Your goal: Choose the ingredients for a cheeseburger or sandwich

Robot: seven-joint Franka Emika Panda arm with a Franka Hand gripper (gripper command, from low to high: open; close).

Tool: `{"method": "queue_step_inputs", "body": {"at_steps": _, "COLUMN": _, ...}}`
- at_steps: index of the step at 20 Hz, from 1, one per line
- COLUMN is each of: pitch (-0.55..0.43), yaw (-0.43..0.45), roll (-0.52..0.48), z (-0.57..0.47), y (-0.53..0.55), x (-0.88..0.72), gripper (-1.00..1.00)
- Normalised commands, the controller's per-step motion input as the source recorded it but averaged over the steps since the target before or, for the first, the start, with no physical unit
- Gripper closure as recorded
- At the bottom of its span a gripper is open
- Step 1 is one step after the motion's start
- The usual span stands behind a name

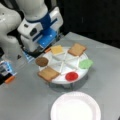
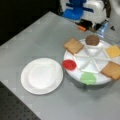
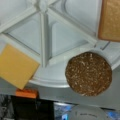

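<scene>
The ingredients lie in a white divided tray (image 1: 65,62). They are a yellow cheese square (image 1: 57,49), two bread squares (image 1: 77,49) (image 1: 48,73), a dark brown patty (image 1: 41,61), a green leaf (image 1: 86,63) and a red disc (image 1: 72,76). My gripper (image 1: 40,46) hangs above the tray's edge by the patty (image 2: 92,40) and cheese (image 2: 113,51), and its fingers are hidden. The wrist view looks straight down on the patty (image 3: 88,73), with the cheese (image 3: 16,66) and a bread square (image 3: 111,20) to either side. No cheeseburger or sandwich is in view.
A white paper plate (image 1: 75,106) with nothing on it sits on the grey table in front of the tray, also seen in a front view (image 2: 41,75). A small orange block (image 3: 26,93) lies by the tray's rim under the arm.
</scene>
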Motion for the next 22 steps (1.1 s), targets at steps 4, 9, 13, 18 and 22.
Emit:
{"method": "queue_step_inputs", "body": {"at_steps": 4, "pitch": 0.027, "yaw": -0.042, "roll": 0.338, "z": -0.1, "y": -0.31, "x": -0.15, "gripper": -1.0}}
{"method": "queue_step_inputs", "body": {"at_steps": 9, "pitch": 0.026, "yaw": 0.044, "roll": 0.413, "z": -0.18, "y": -0.38, "x": -0.13, "gripper": -1.0}}
{"method": "queue_step_inputs", "body": {"at_steps": 13, "pitch": -0.084, "yaw": 0.045, "roll": 0.428, "z": -0.34, "y": -0.43, "x": -0.03, "gripper": -1.0}}
{"method": "queue_step_inputs", "body": {"at_steps": 18, "pitch": -0.099, "yaw": 0.039, "roll": 0.386, "z": -0.45, "y": -0.27, "x": 0.06, "gripper": -1.0}}
{"method": "queue_step_inputs", "body": {"at_steps": 22, "pitch": -0.112, "yaw": 0.011, "roll": 0.319, "z": -0.49, "y": -0.14, "x": 0.11, "gripper": -1.0}}
